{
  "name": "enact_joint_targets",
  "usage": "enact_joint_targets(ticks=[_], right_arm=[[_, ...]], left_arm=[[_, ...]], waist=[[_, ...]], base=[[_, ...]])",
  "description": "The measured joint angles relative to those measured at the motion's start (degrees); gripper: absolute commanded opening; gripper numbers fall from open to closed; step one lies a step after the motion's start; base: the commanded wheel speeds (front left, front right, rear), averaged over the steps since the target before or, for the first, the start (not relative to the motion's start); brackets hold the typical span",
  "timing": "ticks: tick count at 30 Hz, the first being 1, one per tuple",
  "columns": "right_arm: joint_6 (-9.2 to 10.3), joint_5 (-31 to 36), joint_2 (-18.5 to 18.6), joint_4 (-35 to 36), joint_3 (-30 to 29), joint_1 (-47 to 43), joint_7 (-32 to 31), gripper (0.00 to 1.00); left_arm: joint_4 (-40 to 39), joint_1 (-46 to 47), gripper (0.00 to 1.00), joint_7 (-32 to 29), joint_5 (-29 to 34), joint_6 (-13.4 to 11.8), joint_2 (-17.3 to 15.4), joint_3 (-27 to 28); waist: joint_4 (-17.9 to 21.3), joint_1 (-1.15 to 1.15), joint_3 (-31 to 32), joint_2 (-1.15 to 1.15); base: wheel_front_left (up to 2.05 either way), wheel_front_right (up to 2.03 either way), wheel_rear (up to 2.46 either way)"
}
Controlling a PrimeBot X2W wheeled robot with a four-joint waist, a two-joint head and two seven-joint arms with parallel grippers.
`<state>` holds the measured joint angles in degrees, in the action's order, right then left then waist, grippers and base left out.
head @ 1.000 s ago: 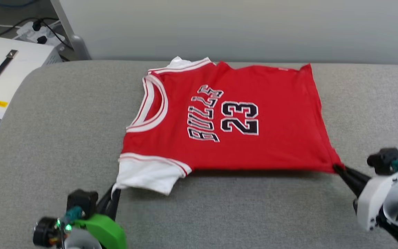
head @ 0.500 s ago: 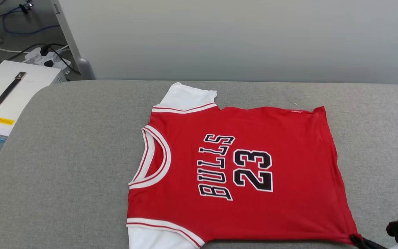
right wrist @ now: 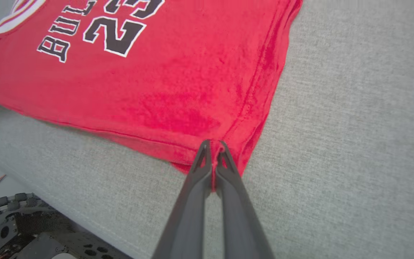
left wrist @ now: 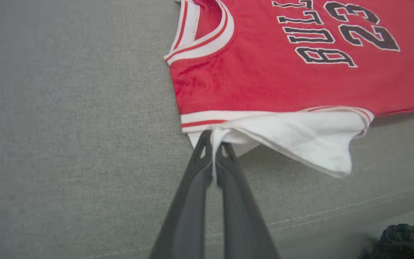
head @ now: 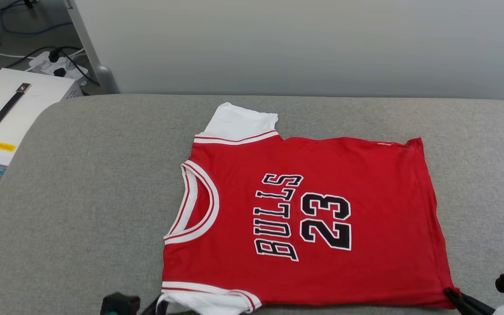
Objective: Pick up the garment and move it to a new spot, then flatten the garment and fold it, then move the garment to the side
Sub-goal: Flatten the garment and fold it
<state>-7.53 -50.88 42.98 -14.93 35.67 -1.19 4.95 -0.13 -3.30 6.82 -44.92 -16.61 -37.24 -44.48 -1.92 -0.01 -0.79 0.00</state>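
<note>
The garment (head: 313, 218) lies spread on the grey table (head: 81, 175), collar to the left, black letters and "23" facing up, far white sleeve flat at the back. My left gripper (left wrist: 213, 142) is shut on the near white sleeve (left wrist: 300, 136), whose edge hangs slightly lifted off the table. In the head view that gripper (head: 161, 302) pokes in at the bottom edge. My right gripper (right wrist: 212, 145) is shut on the garment's (right wrist: 164, 72) near red hem corner; in the head view it (head: 449, 292) sits at the lower right.
A white box (head: 7, 118) with a black handle stands off the table's left side, with cables and a power strip (head: 55, 63) behind it. A pale wall (head: 300, 43) runs behind the table. The table's near edge (right wrist: 67, 212) drops away close to the right gripper.
The head camera has tilted, so the whole scene sits lower in the picture. The far sleeve now lies unfolded at the back. Both grippers keep hold of the near edge.
</note>
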Motion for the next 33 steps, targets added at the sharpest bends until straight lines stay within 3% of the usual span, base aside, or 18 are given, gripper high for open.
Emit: enact_joint_targets(ticks=[7, 13, 21, 33], right_arm=[[0.00, 2.4, -1.6, 5.2, -6.9, 2.1, -4.9, 0.00], [0.00, 4.2, -4.0, 7.4, -11.2, 10.1, -10.8, 0.00], [0.00, 5.4, -6.6, 3.6, -10.2, 18.1, -13.8, 0.00], [0.00, 5.8, -9.1, -5.4, -5.6, 24.7, -11.4, 0.00]], left_arm=[[1.1, 13.3, 0.00, -3.5, 3.7, 4.8, -1.1, 0.4], [6.0, 25.4, 0.00, -5.9, 4.6, 10.0, -1.9, 1.9], [17.1, 33.2, 0.00, -6.3, 5.9, 14.6, 1.6, 0.6], [32.5, 38.2, 0.00, -1.5, 6.0, 19.3, 6.5, 0.0]], waist=[[1.1, 0.00, -2.3, 0.00], [3.1, 0.00, -7.6, 0.00], [4.8, 0.01, -13.8, 0.00], [6.1, 0.01, -19.9, 0.00]], base=[[0.00, 0.00, 0.00], [0.00, 0.00, 0.00], [0.00, 0.00, 0.00], [0.00, 0.00, 0.00]])
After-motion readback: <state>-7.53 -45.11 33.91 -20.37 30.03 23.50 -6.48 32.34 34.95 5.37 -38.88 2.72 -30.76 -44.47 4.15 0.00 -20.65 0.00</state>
